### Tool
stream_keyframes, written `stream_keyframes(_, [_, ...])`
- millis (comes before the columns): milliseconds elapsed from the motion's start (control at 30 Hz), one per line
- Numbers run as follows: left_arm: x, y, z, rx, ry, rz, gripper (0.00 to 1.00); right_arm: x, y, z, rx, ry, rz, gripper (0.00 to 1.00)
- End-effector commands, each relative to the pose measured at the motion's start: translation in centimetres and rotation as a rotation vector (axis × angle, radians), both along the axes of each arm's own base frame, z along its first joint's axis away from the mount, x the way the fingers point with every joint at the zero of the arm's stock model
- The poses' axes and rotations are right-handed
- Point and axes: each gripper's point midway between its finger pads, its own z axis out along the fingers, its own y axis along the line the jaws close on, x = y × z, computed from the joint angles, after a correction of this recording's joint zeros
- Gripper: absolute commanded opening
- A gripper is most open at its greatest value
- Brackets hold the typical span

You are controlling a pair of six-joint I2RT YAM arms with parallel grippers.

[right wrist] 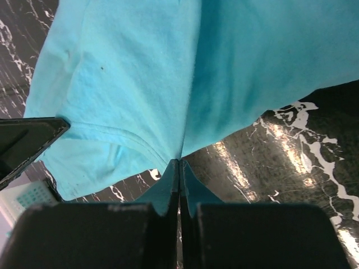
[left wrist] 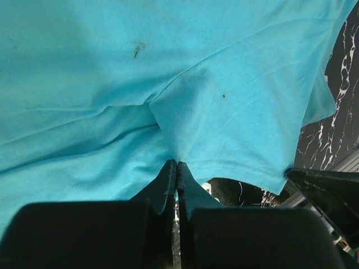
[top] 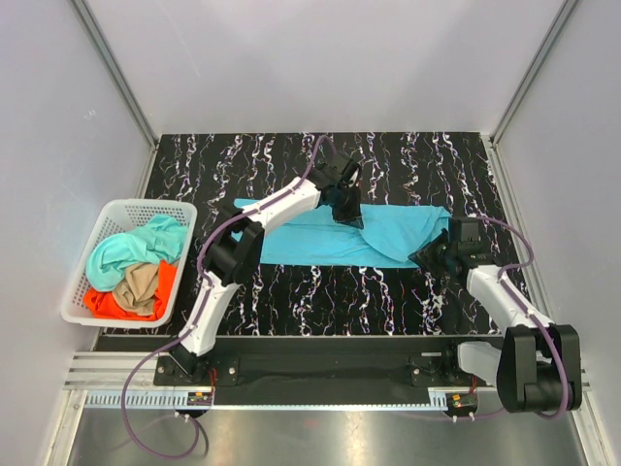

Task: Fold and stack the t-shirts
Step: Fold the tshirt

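Observation:
The bright cyan t-shirt [top: 335,238] lies across the middle of the black marbled table as a long folded band. My left gripper [top: 346,216] is shut on a fold near the middle; the left wrist view shows the cloth [left wrist: 168,84] pinched at the fingertips. My right gripper [top: 427,254] is shut on the shirt's right end; the right wrist view shows the hem [right wrist: 129,84] pinched between the closed fingers. The mint-teal [top: 131,248], tan [top: 139,282] and orange-red [top: 112,303] t-shirts lie crumpled in the basket.
A white plastic lattice basket [top: 97,228] stands at the table's left edge. Grey walls enclose the table on three sides. Bare black marbled table [top: 320,296] shows in front of the shirt.

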Motion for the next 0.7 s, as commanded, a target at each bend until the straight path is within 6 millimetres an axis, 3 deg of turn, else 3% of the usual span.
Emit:
stream_keyframes(0, [1.1, 0.3, 0.5, 0.027, -0.048, -0.001, 0.00, 1.5, 0.3, 2.2, 0.019, -0.114, -0.052, 0.00])
stream_keyframes(300, [1.1, 0.8, -1.0, 0.068, -0.041, -0.001, 0.00, 0.7, -0.2, 1.0, -0.033, -0.095, -0.078, 0.00])
stream_keyframes(467, [1.1, 1.2, -2.2, 0.095, -0.033, -0.001, 0.06, 0.8, 0.1, -0.2, -0.025, -0.084, -0.074, 0.00])
stream_keyframes(500, [1.1, 1.2, -2.2, 0.100, -0.036, -0.001, 0.15, 0.9, 0.1, -0.3, -0.027, -0.082, -0.069, 0.00])
stream_keyframes(600, [1.1, 1.6, -2.1, 0.119, -0.044, -0.010, 0.29, 1.7, -0.4, 0.7, -0.090, -0.078, -0.039, 0.21])
stream_keyframes(633, [1.0, 1.8, -1.3, 0.122, -0.055, -0.016, 0.36, 1.2, -0.9, 0.6, -0.125, -0.033, -0.036, 0.35])
stream_keyframes(667, [0.9, 2.0, -0.8, 0.124, -0.064, -0.022, 0.41, 2.5, -1.1, 2.4, -0.146, -0.055, -0.033, 0.41])
